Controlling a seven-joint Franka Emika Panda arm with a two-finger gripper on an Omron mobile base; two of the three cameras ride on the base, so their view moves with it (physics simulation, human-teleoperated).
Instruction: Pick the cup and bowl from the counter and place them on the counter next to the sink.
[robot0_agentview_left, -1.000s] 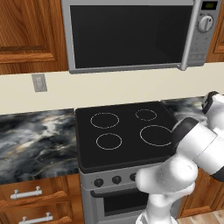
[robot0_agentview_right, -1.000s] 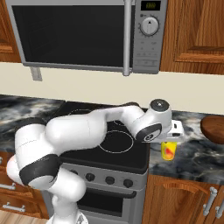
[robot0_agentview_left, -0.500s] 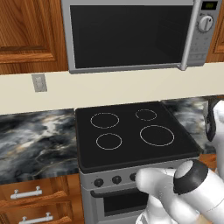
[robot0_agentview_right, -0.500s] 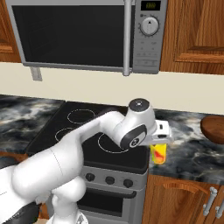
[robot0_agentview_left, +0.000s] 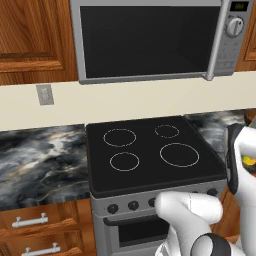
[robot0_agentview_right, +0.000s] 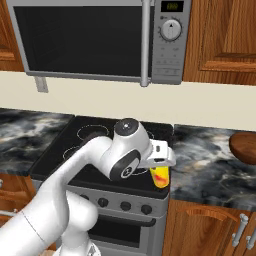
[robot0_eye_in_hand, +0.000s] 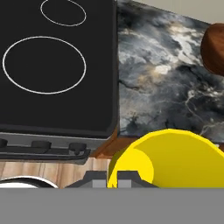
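We hold the cup (robot0_agentview_right: 160, 178) clamped in the gripper (robot0_agentview_right: 161, 167), lifted off the counter (robot0_agentview_right: 210, 162). Next, we must carry it to the sink side; the bowl (robot0_agentview_right: 243, 146) remains.

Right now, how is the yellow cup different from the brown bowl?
The cup is bright yellow with a red mark; the bowl is plain reddish-brown. The cup is narrow and upright-sided, while the bowl looks wider and rounder. The cup is held up off the counter by the shut end effector, near the stove's front edge; the bowl sits on the counter. Both are open-topped dishes.
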